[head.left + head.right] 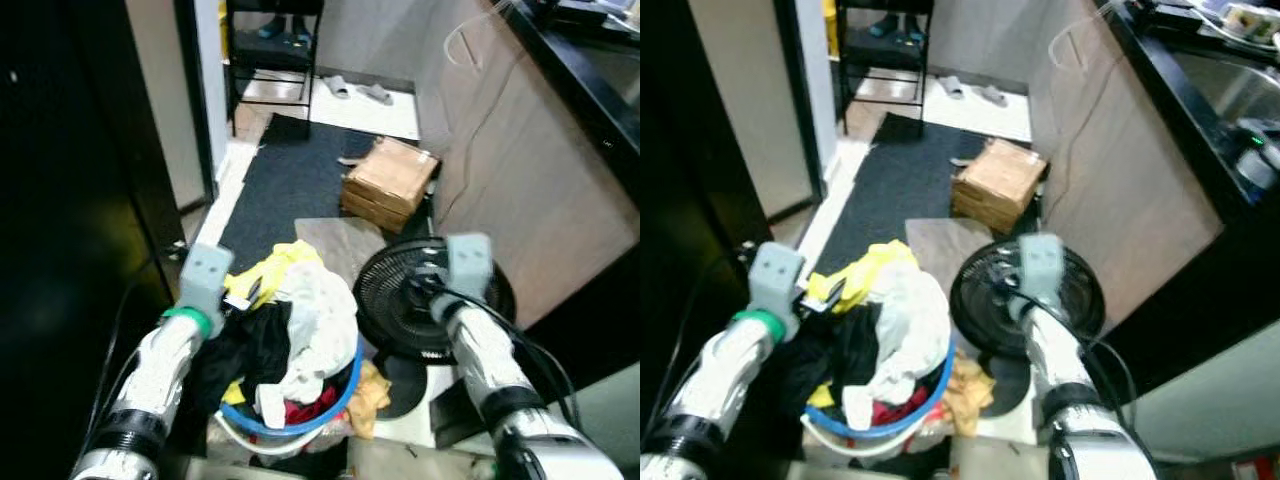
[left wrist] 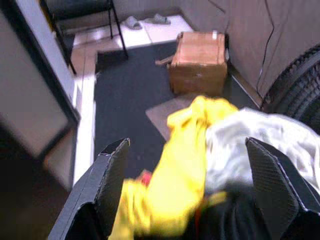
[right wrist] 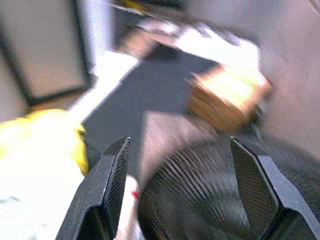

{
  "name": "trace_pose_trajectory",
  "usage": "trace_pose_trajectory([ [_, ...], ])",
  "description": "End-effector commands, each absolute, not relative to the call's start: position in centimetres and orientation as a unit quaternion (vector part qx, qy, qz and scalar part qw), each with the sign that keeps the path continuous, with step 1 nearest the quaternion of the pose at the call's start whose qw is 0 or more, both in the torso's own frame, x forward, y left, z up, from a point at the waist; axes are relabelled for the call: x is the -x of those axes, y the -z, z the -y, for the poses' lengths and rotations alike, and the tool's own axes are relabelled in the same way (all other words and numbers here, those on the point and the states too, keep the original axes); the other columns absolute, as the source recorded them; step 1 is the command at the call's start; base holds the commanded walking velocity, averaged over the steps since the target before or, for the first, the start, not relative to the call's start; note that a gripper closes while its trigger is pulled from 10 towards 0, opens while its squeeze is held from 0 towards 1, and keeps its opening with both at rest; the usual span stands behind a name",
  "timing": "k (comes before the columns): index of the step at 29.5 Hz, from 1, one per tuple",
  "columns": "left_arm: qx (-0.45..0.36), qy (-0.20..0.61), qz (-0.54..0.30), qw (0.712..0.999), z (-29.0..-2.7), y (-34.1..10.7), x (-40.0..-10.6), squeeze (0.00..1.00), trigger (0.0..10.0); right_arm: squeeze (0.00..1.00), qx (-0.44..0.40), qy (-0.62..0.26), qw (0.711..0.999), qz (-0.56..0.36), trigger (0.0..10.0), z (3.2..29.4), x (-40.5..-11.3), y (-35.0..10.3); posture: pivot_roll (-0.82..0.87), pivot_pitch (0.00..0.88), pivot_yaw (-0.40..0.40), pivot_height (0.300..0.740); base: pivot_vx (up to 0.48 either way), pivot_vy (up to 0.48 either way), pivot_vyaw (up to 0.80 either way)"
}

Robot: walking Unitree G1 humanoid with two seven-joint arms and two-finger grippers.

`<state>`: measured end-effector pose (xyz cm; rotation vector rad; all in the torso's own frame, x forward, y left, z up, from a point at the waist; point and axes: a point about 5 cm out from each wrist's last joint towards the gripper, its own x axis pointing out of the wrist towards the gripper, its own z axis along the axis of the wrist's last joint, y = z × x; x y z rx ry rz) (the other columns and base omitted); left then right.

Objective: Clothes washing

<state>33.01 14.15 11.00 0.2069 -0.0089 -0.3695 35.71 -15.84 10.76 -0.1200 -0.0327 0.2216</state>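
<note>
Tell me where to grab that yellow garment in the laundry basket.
Probably grip the yellow garment at its raised bunched fold on the basket's far rim, coming from above with the open left gripper; that fold stands clear of the white cloth beside it.

Blue-rimmed round laundry basket (image 1: pixel 345 392) heaped with mixed clothes (image 1: pixel 300 330) sits on the floor, black round fan (image 1: pixel 400 290) just to its right, brown cardboard box (image 1: pixel 390 182) behind on the dark mat (image 1: pixel 290 180).

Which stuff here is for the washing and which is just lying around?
For the washing:
- laundry basket
- yellow garment
- white garment
- black garment

Lying about:
- floor fan
- cardboard box
- slippers
- dark mat
</note>
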Motion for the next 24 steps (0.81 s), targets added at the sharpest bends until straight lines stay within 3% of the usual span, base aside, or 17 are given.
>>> trace_pose_trajectory([
  [1, -0.111, 0.197, 0.004, 0.974, -12.9, -11.1, -32.9, 0.00, 10.0, 0.00, 0.077, -0.121, 0.990, 0.014, 10.0, 15.9, -35.6, -10.6, 0.02, 0.032, -0.044, 0.740, 0.000, 0.000, 0.00],
  [9, -0.133, 0.184, -0.024, 0.974, -10.8, -11.6, -33.0, 0.00, 10.0, 0.00, 0.122, -0.206, 0.968, 0.075, 10.0, 11.3, -36.5, -13.9, 0.03, 0.035, -0.048, 0.740, 0.000, 0.000, 0.00],
  [17, -0.151, 0.090, -0.035, 0.984, -13.1, -11.6, -33.7, 0.00, 10.0, 0.00, 0.142, -0.199, 0.968, 0.048, 10.0, 10.7, -37.2, -13.7, 0.04, 0.048, -0.065, 0.740, 0.000, 0.000, 0.00],
  [24, -0.119, 0.053, -0.041, 0.991, -15.0, -11.6, -32.8, 0.00, 10.0, 0.00, 0.068, -0.190, 0.979, -0.022, 10.0, 9.6, -37.2, -11.8, 0.08, 0.113, -0.087, 0.740, 0.000, 0.000, 0.00],
])
